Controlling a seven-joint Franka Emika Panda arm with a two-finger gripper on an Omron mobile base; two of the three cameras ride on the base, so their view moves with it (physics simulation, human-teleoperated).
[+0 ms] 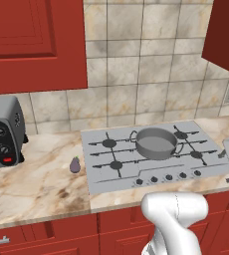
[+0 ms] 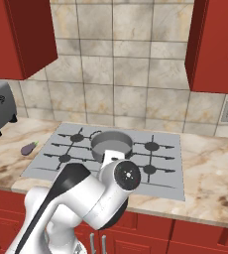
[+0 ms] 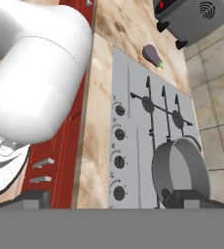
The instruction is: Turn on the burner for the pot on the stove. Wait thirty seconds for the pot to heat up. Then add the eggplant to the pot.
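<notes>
My pincer [image 3: 102, 200] spread wide and empty, above the counter's front edge by the stove's knobs.

The pot [image 1: 156, 143] sits on a burner grate of the stove [image 1: 99, 184], in the middle, between the left and right pairs of burners; in my hand view it lies beside my right fingertip [image 3: 189, 198]. The eggplant [image 1: 75, 165] rests on the marble counter [image 1: 37, 189] just beside the stove's left edge, apart from the pot, between the stove and the grey toaster oven [image 1: 3, 130] with its red button. A row of small dark knobs [image 3: 119, 151] runs along the stove's front strip, nearest my fingers. Red cabinet drawers [image 3: 65, 160] drop below the counter edge. In the right base view my own bent arm [image 2: 93, 191] covers the stove's front and part of the pot.
</notes>
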